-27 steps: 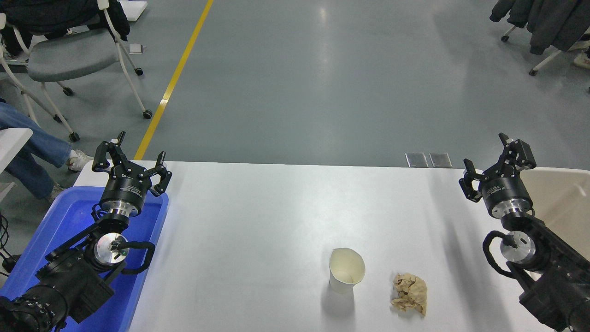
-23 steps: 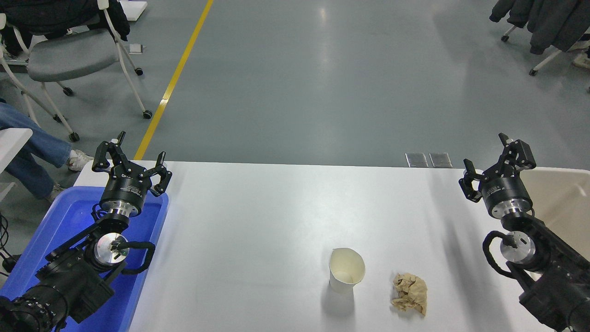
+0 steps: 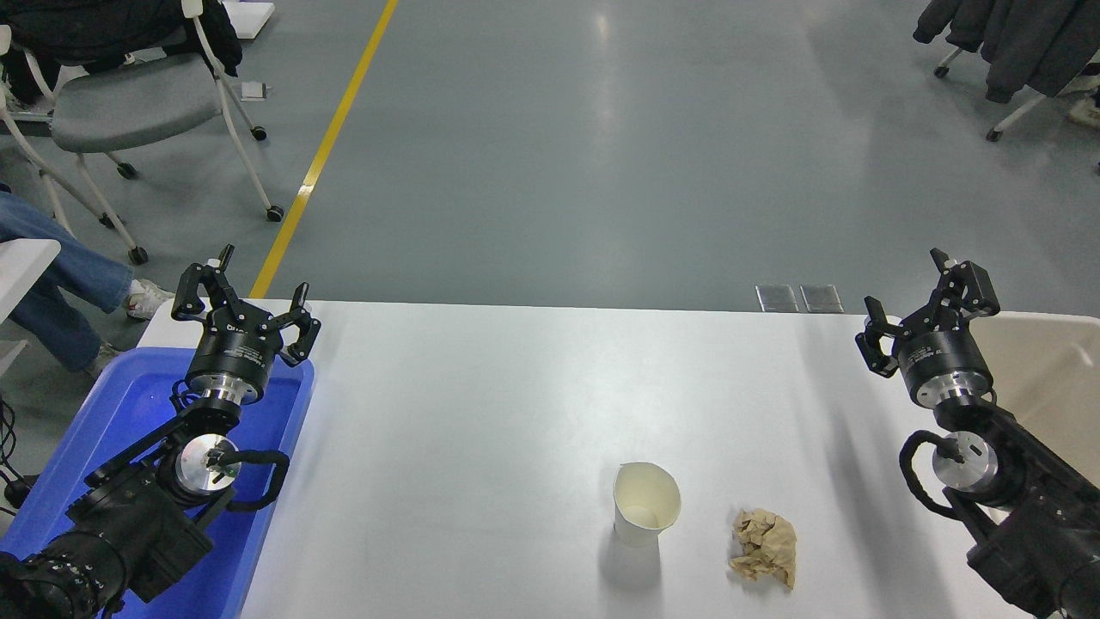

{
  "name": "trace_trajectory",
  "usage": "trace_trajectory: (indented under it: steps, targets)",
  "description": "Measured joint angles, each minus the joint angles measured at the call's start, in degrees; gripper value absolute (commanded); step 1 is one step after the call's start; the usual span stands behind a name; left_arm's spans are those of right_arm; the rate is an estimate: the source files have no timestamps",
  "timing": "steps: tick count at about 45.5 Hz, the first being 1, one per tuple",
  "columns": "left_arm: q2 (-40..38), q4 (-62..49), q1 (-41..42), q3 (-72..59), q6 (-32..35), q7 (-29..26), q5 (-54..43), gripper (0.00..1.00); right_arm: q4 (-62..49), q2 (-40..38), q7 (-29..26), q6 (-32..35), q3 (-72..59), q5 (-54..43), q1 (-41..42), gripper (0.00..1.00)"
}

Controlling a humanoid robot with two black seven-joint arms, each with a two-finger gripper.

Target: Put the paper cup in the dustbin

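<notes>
The white paper cup (image 3: 644, 513) stands upright on the white table (image 3: 481, 413), near the front and right of centre, its cream inside showing. The beige dustbin (image 3: 1044, 378) sits at the table's right edge, partly hidden behind my right arm. My right gripper (image 3: 911, 284) is open and empty, raised by the bin's left rim, far back and to the right of the cup. My left gripper (image 3: 249, 275) is open and empty, parked at the lower left over the blue tub.
A crumpled tan paper ball (image 3: 765, 547) lies just right of the cup. A bright blue plastic tub (image 3: 129, 413) sits at the table's left edge. A person's legs (image 3: 60, 284) and a wheeled chair (image 3: 137, 103) are at the far left.
</notes>
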Motion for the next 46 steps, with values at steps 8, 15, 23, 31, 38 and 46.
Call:
trace_trajectory:
  steps: [8, 15, 23, 31, 38, 46]
  targets:
    - [0.0, 0.0, 0.0, 0.0, 0.0, 0.0, 0.0, 1.00, 0.0, -0.1, 0.0, 0.0, 0.0, 0.0, 0.1, 0.99]
    - [0.0, 0.0, 0.0, 0.0, 0.0, 0.0, 0.0, 1.00, 0.0, -0.3, 0.0, -0.1, 0.1, 0.0, 0.2, 0.99]
    - [0.0, 0.0, 0.0, 0.0, 0.0, 0.0, 0.0, 1.00, -0.4, -0.5, 0.0, -0.2, 0.1, 0.1, 0.3, 0.99]
    - [0.0, 0.0, 0.0, 0.0, 0.0, 0.0, 0.0, 1.00, -0.2, -0.6, -0.8, -0.2, -0.1, 0.1, 0.5, 0.99]
    - [0.0, 0.0, 0.0, 0.0, 0.0, 0.0, 0.0, 1.00, 1.3, -1.2, -3.6, -0.1, -0.2, 0.6, 0.4, 0.99]
    - [0.0, 0.0, 0.0, 0.0, 0.0, 0.0, 0.0, 1.00, 5.9, -3.4, -5.4, 0.1, -0.5, 0.8, -1.0, 0.99]
